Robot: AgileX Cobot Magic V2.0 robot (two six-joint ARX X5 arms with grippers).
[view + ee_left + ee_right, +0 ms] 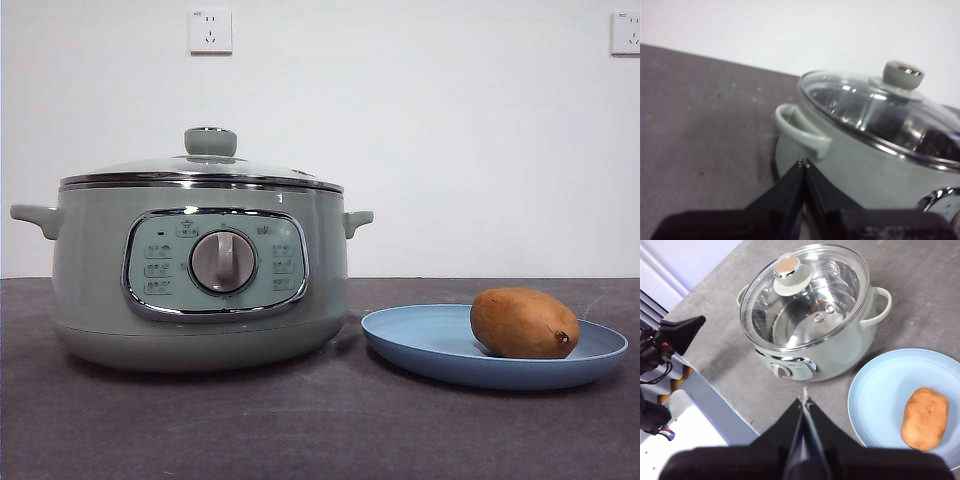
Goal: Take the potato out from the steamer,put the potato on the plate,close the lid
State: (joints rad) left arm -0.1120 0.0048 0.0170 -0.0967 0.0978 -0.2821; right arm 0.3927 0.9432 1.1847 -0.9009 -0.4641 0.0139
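Orange-brown potato on plate, seemingly well apart from pressed-together right gripper

The lid sits closed on the steamer; beside it, the potato lies on the plate.

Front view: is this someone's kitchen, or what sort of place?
Probably a robot test bench, not a kitchen: a steamer and a plate with a potato sit on a bare grey table against a blank wall.
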